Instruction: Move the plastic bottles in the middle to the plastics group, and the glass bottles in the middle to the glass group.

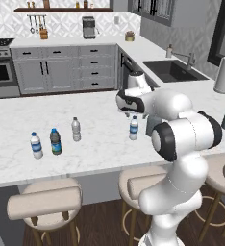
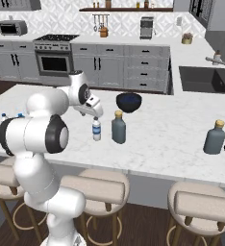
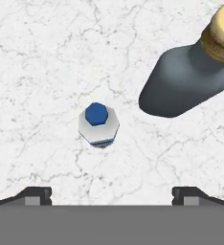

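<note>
Clear plastic with a blue cap and blue label: a small slim bottle point(image 3: 99, 125) stands upright on the white marble desk point(image 1: 95, 144), near the middle of its length. The end effector point(image 2: 96, 111) hangs above the desk a little to one side of this bottle, released, its two dark tips spread wide with nothing between them, as the hand view shows.

The bottle looks light and thin-walled, so it would likely tip at a sideways nudge and give a little under a hard squeeze. Its smooth round body is probably somewhat slippery; the best hold seems to be across the body just below the cap, with the jaws closing evenly from both sides.

Just beside it, apart but close, stands the squat grey-teal glass bottle point(image 2: 118, 128) with a tan stopper. It appears heavier and breakable, and leaves little room on that side.

Further along the desk to the robot's left stand three more slim bottles, one of them dark-bodied point(image 1: 56, 141). Far to the right stands a dark slate-blue bottle point(image 2: 214, 137). A dark blue bowl point(image 2: 129, 102) sits behind. Padded stools point(image 1: 44, 202) line the near edge.
</note>
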Controlling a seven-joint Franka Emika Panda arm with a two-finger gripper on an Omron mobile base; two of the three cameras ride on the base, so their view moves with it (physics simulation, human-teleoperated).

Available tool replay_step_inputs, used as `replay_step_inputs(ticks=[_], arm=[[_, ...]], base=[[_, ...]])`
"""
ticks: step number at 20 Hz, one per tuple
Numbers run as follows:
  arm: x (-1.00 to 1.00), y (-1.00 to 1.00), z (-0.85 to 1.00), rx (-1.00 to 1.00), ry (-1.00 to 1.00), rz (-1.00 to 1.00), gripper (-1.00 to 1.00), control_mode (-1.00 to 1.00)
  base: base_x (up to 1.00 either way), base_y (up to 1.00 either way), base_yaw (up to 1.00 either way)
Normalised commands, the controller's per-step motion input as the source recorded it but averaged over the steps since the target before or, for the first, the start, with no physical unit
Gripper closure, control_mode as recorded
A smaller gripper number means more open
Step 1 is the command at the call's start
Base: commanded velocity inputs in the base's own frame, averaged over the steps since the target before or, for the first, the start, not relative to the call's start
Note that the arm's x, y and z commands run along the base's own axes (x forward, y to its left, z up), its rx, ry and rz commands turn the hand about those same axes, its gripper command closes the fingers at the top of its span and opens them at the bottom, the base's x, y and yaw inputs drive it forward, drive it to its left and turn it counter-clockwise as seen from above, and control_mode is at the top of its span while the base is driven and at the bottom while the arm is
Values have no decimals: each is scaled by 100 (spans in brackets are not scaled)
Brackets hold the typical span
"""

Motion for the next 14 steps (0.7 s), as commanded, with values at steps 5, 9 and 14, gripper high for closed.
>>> replay_step_inputs(ticks=[5, 9, 14], arm=[[32, 0, -24, 1, 0, 2, -100, -100], [36, 0, -18, 0, 0, 5, -100, -100], [28, 0, -23, 0, 0, 6, -100, -100]], base=[[0, 0, 0], [0, 0, 0], [0, 0, 0]])
